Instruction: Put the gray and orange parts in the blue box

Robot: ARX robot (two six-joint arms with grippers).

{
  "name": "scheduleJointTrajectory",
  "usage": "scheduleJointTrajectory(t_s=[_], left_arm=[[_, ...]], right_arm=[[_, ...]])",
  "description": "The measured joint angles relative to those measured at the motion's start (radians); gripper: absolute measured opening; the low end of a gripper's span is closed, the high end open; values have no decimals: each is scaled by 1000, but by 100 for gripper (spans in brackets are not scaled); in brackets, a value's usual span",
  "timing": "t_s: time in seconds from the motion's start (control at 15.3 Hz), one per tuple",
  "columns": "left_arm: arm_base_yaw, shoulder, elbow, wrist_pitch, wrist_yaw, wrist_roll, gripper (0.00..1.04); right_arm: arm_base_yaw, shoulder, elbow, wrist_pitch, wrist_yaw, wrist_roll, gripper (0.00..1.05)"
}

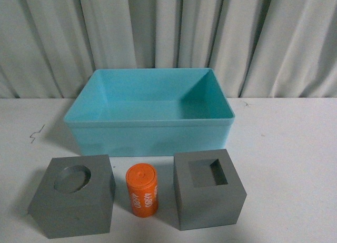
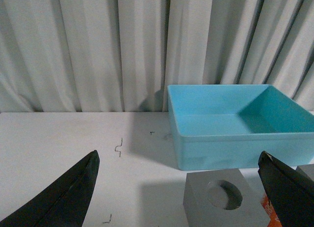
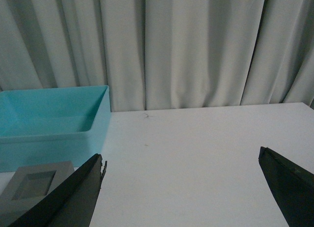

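In the front view the blue box (image 1: 152,132) stands empty on the white table. In front of it lie a gray cube with a round recess (image 1: 73,198), an orange cylinder with white numbers (image 1: 141,190) and a gray cube with a square hole (image 1: 208,189). No gripper shows in the front view. My left gripper (image 2: 179,160) is open above the table, with the round-recess cube (image 2: 223,205) lower down ahead of its black fingers (image 2: 73,192) and the box (image 2: 235,126) beyond. My right gripper (image 3: 181,158) is open over bare table; the square-hole cube (image 3: 34,185) and the box (image 3: 49,124) lie beside it.
A pleated gray curtain (image 1: 168,32) hangs close behind the table. Small dark marks (image 2: 118,148) lie on the white tabletop (image 3: 196,148). A sliver of the orange cylinder (image 2: 267,207) shows by the left gripper's finger.
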Motion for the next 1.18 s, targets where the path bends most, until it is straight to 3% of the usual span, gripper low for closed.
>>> scheduleJointTrajectory(t_s=[1.18], left_arm=[[0,0,0,0,0,0,98]], right_arm=[[0,0,0,0,0,0,98]])
